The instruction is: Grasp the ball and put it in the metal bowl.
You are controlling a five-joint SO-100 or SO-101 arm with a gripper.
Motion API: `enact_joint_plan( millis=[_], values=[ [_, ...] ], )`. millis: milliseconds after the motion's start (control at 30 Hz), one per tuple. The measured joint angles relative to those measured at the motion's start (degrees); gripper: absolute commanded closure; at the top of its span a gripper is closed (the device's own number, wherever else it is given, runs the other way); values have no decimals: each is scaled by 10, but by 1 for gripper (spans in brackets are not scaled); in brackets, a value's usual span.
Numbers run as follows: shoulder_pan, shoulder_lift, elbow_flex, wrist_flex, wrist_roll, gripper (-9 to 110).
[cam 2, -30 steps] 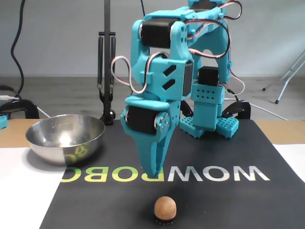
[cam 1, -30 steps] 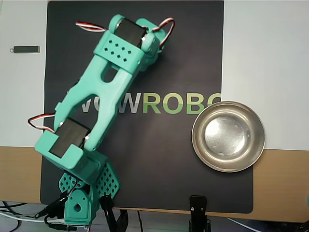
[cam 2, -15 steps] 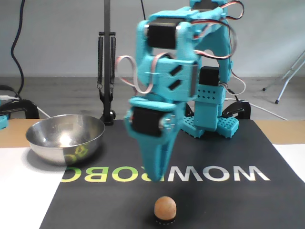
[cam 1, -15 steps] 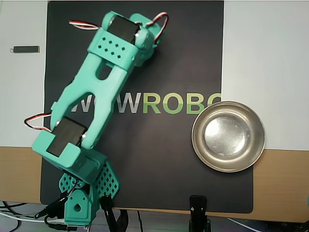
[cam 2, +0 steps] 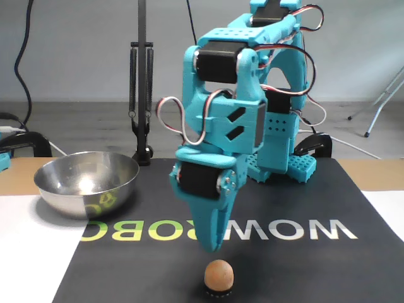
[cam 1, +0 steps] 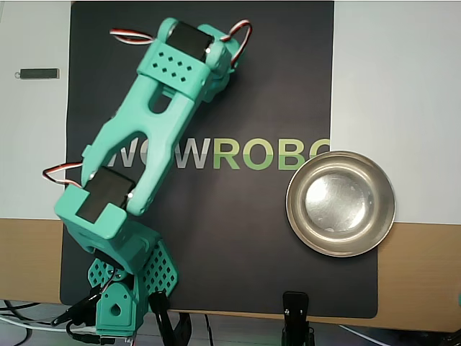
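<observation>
The ball (cam 2: pixel 218 275), small and pale orange-tan, rests on a little black ring at the near edge of the black mat in the fixed view. My teal gripper (cam 2: pixel 211 248) points straight down, its tip just above and slightly behind the ball without touching it. Its jaws are pressed together into one wedge, shut and holding nothing. In the overhead view the arm (cam 1: pixel 155 122) stretches diagonally over the mat, and its wrist hides both the ball and the fingertips. The shiny metal bowl (cam 1: pixel 297 220) stands empty at the mat's right edge there, and at the left (cam 2: pixel 88 192) in the fixed view.
A black mat (cam 1: pixel 238 245) lettered WOWROBO covers the table, with white sheets beside it. A small dark bar (cam 1: pixel 37 73) lies at the far left in the overhead view. A clamp (cam 1: pixel 296 317) and the arm's base (cam 2: pixel 278 161) sit at the table's edge, near a sprung lamp stand (cam 2: pixel 142 95).
The gripper has dropped and come forward toward the ball; its tip went from above the lettering to just over the ball. Ball and bowl have not moved.
</observation>
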Motion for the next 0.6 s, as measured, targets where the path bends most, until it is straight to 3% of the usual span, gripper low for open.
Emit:
enact_joint_plan(
  millis=[600],
  values=[
    [-18, -4, 0, -27, 0, 100]
  ],
)
